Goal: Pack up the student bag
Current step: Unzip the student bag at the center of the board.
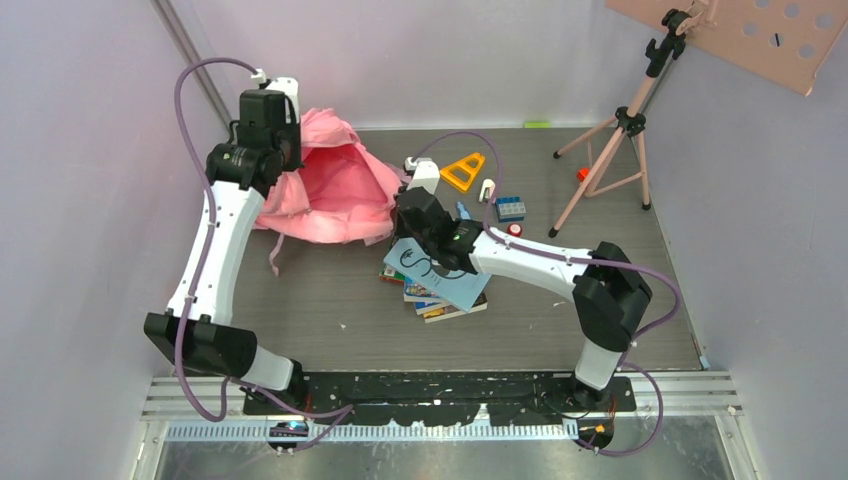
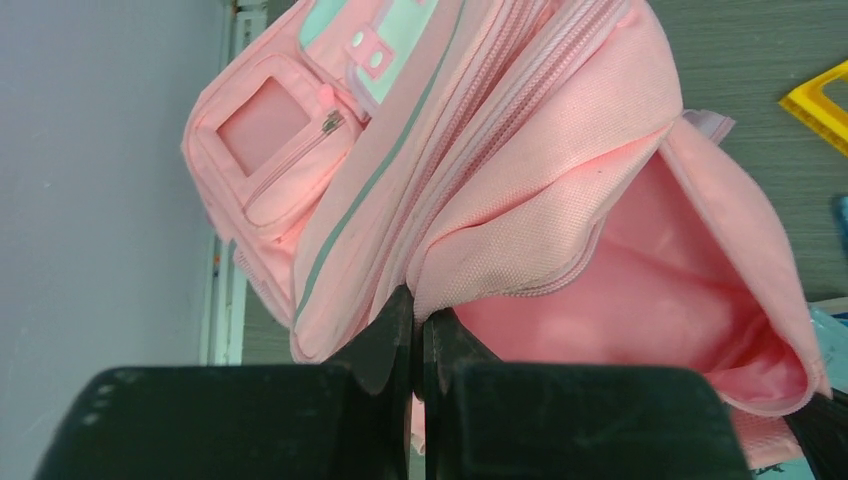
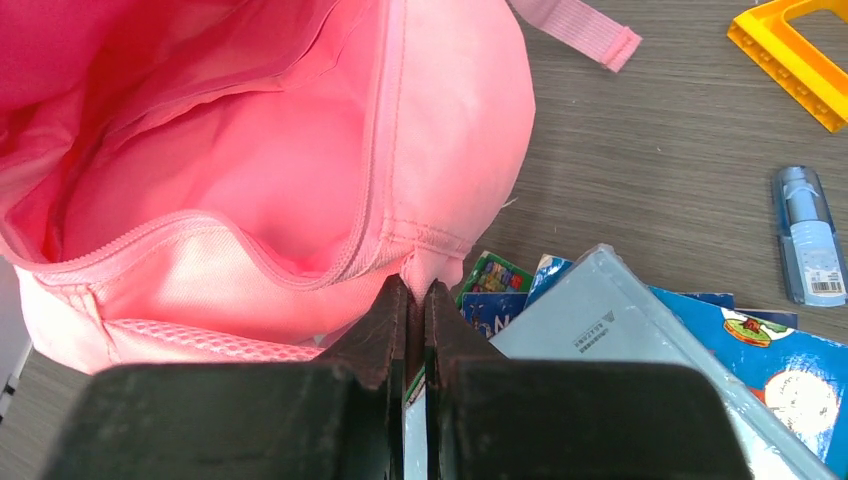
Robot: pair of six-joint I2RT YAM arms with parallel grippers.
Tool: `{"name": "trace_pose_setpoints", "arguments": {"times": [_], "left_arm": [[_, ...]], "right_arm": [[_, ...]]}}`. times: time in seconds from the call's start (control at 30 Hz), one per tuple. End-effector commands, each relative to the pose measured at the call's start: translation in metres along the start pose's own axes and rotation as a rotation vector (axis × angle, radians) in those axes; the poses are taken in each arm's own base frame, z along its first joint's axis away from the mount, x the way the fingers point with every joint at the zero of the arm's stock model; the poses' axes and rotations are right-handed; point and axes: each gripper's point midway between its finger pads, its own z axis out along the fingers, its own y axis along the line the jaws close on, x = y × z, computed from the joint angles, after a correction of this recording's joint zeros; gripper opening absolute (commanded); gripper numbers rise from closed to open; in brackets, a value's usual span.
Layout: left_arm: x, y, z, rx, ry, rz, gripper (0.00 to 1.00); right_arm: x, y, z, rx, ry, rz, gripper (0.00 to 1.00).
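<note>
Zero items show inside the student bag (image 1: 330,180), so by my read packing has barely begun. The mouth is held open, and loading is all that's left.

Left to right for you:

- Left gripper (image 2: 418,322): the jaws are together, and the pink rim fabric of the bag's mouth runs straight into the tips. It looks pinched on that rim and lifting it. It sits at the bag's far-left side, up near the wall.
- The bag is held up off the desk (image 1: 330,320) at rear left, hanging between the two grippers, with the main compartment gaping toward the right arm. Both wrist views show only pink lining inside. The front pocket is zipped.
- Right gripper (image 3: 418,300): the jaws are together on the small fabric tab at the end of the zip, on the bag's near-right edge. So you have one grip on each side of the opening and the bag between the two arms.
- Stack of books (image 1: 445,295): it sits on the desk just beside the bag's mouth, directly under the right wrist, with a pale blue book (image 3: 600,320) on top. None are packed.
- Further right, all loose on the desk and apart from the bag: a yellow triangle (image 1: 463,172), a blue tube (image 3: 805,235) and a blue brick (image 1: 511,208).

You have no free gripper while both hold fabric. One must let go before anything can go in, and the mouth may sag when it does.
</note>
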Motion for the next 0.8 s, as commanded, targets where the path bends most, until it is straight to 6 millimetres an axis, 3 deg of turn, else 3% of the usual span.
{"name": "trace_pose_setpoints", "arguments": {"times": [0.0,0.2,0.23,0.27,0.33,0.37,0.47,0.53,0.77], "left_arm": [[-0.025,0.01,-0.006,0.01,-0.14,-0.036,0.0],[0.03,-0.032,-0.012,0.24,-0.129,-0.049,0.0],[0.045,-0.045,-0.019,0.32,-0.124,-0.041,0.0],[0.055,-0.047,-0.019,0.333,-0.113,-0.038,0.0],[0.064,-0.051,-0.022,0.359,-0.125,-0.036,0.0],[0.068,-0.054,-0.021,0.371,-0.13,-0.036,0.0],[0.08,-0.06,-0.017,0.396,-0.132,-0.051,0.0],[0.084,-0.063,-0.016,0.407,-0.125,-0.072,0.0],[0.094,-0.068,-0.026,0.446,-0.068,-0.079,0.0]], "right_arm": [[-0.01,-0.018,-0.02,0.024,0.016,-0.117,0.0],[-0.017,0.015,-0.037,-0.14,0.088,-0.14,0.03],[-0.024,0.025,-0.047,-0.194,0.096,-0.148,0.18],[-0.03,0.027,-0.053,-0.208,0.089,-0.154,0.24],[-0.036,0.029,-0.063,-0.233,0.095,-0.165,0.48],[-0.038,0.029,-0.066,-0.236,0.093,-0.173,0.55],[-0.046,0.019,-0.081,-0.22,0.086,-0.188,0.78],[-0.051,0.01,-0.09,-0.199,0.087,-0.205,0.85],[-0.068,-0.038,-0.114,-0.109,0.117,-0.204,0.93]]}}
